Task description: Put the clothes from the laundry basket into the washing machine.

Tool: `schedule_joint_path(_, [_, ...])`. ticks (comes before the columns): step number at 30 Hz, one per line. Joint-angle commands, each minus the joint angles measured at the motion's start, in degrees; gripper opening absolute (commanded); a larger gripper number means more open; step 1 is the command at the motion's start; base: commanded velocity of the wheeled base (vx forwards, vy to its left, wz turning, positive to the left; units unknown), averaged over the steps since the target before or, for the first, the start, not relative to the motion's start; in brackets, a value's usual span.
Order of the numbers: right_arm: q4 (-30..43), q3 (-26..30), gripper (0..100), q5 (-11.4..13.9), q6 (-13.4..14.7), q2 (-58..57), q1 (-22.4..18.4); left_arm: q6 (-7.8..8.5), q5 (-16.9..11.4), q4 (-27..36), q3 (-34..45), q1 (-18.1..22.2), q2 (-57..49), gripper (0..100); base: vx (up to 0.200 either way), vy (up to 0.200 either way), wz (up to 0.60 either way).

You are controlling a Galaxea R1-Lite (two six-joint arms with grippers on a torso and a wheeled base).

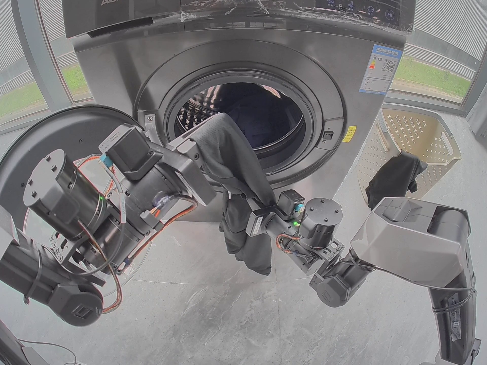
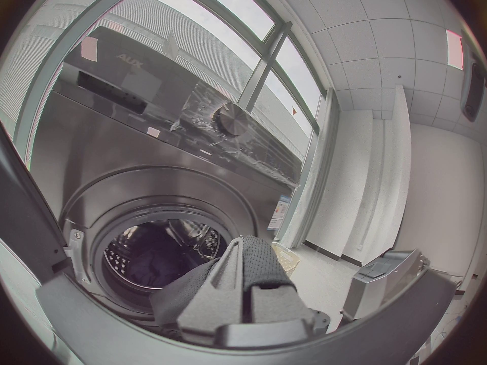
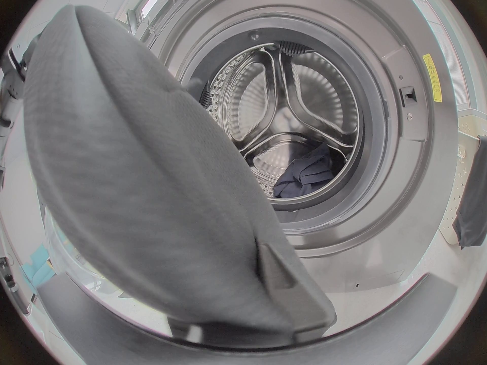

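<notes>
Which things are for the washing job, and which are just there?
For the job: grey garment, left gripper, right gripper, washing machine, laundry basket, dark garment on its rim, clothes in the drum.
Just there: window, blue label, yellow sticker.

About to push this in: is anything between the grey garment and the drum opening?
Nothing visible does. The door is swung aside to the left; the drum opening holds only dark clothing lying low inside. The grey garment hangs partly below the rim and might snag.
</notes>
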Motion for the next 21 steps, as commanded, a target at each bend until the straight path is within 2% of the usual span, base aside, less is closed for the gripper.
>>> schedule_joint_path(1, [-0.59, 1.94, 0, 0.05, 0.02, -2.66, -0.15, 0.01, 0.24, -0.01, -0.16, 3.49, 2.21, 0, 0.000, 0.000, 0.00])
schedule_joint_path(6, [-0.59, 4.93, 0, -0.21, 0.63, -6.79, -1.21, 0.62, 0.07, -0.01, 0.19, 8.67, 5.29, 0, 0.000, 0.000, 0.00])
schedule_joint_path(9, [-0.59, 6.34, 0, -0.21, 0.72, -8.99, -1.29, 0.89, -0.20, -0.01, 1.42, 10.26, 7.13, 0, 0.000, 0.000, 0.00])
schedule_joint_path(12, [-0.59, 6.51, 0, -0.30, 0.72, -10.57, -0.68, 1.77, -0.29, -0.10, 3.62, 10.52, 9.51, 0, 0.000, 0.000, 0.00])
schedule_joint_path(17, [-0.33, 6.69, 0, -0.30, 0.81, -12.41, 1.17, 5.02, -1.43, -0.10, 6.69, 10.43, 13.99, 0, 0.000, 0.000, 0.00])
schedule_joint_path(21, [-0.24, 6.69, 0, -0.39, 0.81, -12.68, 1.69, 5.02, -0.99, -0.19, 5.64, 10.52, 16.63, 0, 0.000, 0.000, 0.00])
